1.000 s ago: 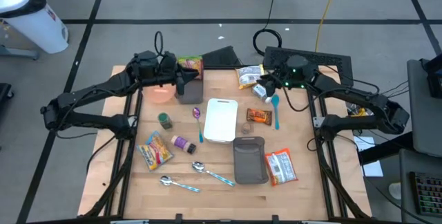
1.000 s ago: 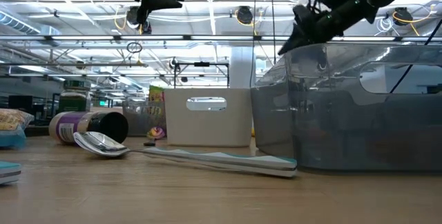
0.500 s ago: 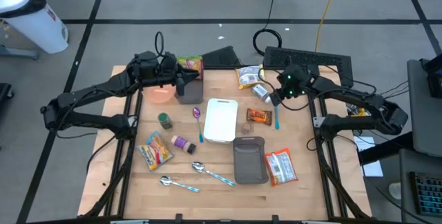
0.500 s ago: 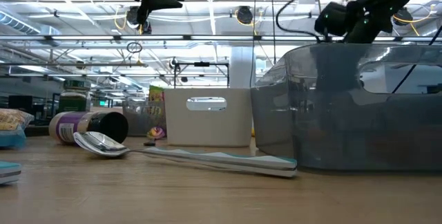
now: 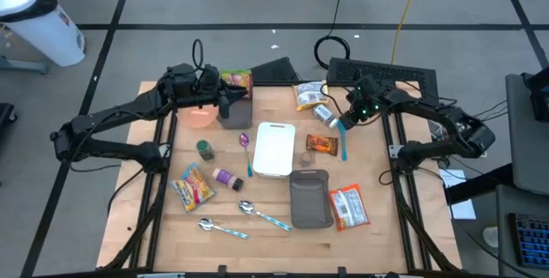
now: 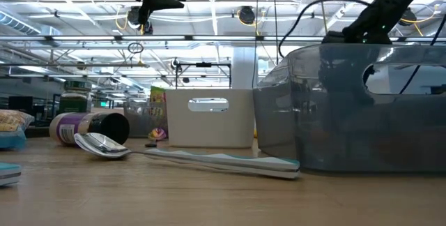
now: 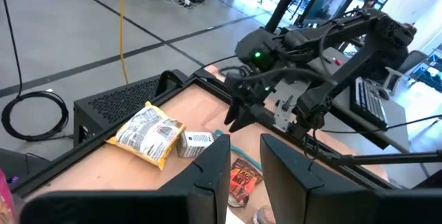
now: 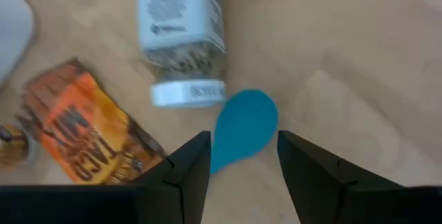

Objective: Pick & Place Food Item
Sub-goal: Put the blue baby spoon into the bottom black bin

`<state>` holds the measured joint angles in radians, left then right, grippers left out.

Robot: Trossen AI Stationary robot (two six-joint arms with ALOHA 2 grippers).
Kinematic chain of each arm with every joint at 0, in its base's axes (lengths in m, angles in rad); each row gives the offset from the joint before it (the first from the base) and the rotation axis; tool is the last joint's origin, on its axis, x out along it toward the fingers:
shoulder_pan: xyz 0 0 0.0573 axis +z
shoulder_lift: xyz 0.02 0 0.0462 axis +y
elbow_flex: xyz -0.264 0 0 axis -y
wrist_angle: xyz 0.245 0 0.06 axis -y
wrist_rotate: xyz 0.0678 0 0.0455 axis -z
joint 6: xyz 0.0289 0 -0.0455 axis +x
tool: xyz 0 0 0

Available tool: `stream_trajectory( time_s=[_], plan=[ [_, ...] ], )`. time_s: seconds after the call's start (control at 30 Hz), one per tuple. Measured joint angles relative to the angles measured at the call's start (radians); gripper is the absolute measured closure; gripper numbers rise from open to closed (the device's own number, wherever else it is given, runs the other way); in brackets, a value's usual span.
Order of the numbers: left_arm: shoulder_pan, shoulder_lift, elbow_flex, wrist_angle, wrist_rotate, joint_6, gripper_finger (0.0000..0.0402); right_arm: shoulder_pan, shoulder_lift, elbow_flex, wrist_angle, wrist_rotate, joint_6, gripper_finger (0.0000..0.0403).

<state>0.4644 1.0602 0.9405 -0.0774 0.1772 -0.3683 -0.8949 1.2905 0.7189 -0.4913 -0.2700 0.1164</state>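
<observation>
My right hand [image 8: 242,144] has swung out from above the bottle [image 8: 181,23] toward my side of the tabletop [image 5: 257,244] and now hangs low over the bowl of the blue spoon [image 8: 245,124]. Its fingers are moderately apart and hold nothing. The orange packet [image 8: 83,127] lies just beside that spoon, still flat on the wood. I take it for the likeliest food to pick, so the pick has not begun, and I must shift off the spoon first. Counting outward from the near edge, there are two metal spoons [image 5: 257,214], then a purple-bowled one [image 5: 244,141] and the blue one, making four spoons. I count five snack packets, two near me [image 5: 347,208], the orange one mid-table and two at the far edge [image 5: 309,94]. There are three tubs [image 5: 310,199], one pink bowl [image 5: 197,117], and two small jars [image 5: 225,178] besides the bottle. Farthest off, my left hand [image 7: 246,148] waits above the dark tub by the bowl, its fingers narrowly parted and empty.
</observation>
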Motion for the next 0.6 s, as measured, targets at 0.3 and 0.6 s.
stream_trajectory(
  time_s=[0.3, 0.6],
  plan=[
    [0.0, 0.0, 0.0, 0.0, 0.0, -0.026, 0.0316, -0.016, 0.076, 0.0, 0.012, 0.016, -0.033, 0.0243],
    [-0.001, 0.0, 0.0, -0.001, 0.003, -0.03, 0.0316, -0.016, 0.136, 0.0, 0.089, 0.033, -0.024, 0.0243]
  ],
)
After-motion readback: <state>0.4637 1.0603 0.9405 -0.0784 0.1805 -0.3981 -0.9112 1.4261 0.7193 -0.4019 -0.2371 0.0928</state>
